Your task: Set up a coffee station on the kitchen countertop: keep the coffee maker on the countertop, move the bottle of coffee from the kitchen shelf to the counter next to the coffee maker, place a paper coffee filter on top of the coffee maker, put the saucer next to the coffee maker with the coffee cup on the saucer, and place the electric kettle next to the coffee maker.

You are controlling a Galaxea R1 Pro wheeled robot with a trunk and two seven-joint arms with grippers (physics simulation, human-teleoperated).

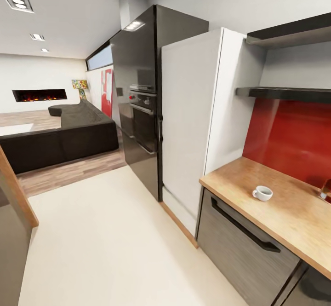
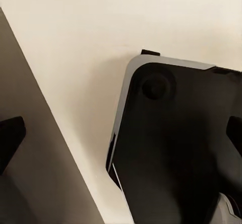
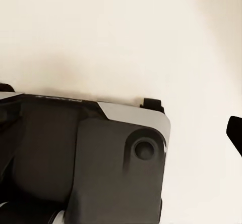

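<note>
One coffee cup (image 1: 262,193) on kitchen countertop (image 1: 285,214) from head view; hand states perhaps indiscernible.

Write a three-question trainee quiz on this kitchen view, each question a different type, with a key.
1. True or false: the coffee cup sits on a saucer.
2. The wall behind the kitchen countertop is: A) blue B) red C) green
3. Fill in: the cabinet front under the countertop has a long black ____.

Key: 1 false, it stands directly on the wood. 2 B. 3 handle.
</note>
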